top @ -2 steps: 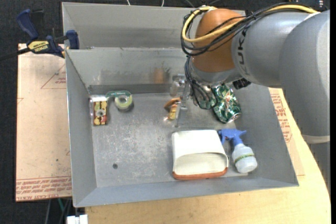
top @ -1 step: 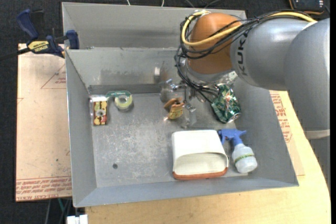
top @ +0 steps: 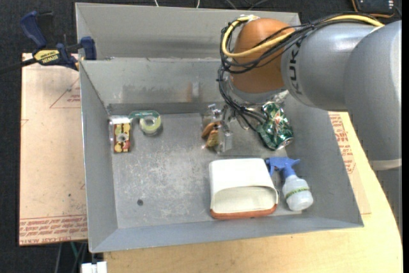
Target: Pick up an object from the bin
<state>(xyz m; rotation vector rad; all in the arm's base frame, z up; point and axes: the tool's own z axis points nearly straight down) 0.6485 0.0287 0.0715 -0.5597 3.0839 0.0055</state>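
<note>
My gripper (top: pixel 216 131) reaches down into the middle of the bin, below the orange dome on the wrist. A small brown thing (top: pixel 209 131) sits between its metal fingers, and the gripper is shut on it. Just right of the gripper a crumpled green packet (top: pixel 276 126) lies on the bin floor. In front of the gripper stands a white box with an orange rim (top: pixel 241 187). Beside that box lies a small white spray bottle with a blue nozzle (top: pixel 292 183).
A green tape dispenser (top: pixel 150 123) and a small yellow and red packaged item (top: pixel 120 136) lie at the back left of the bin. The arm comes in from the right and covers the bin's back right corner.
</note>
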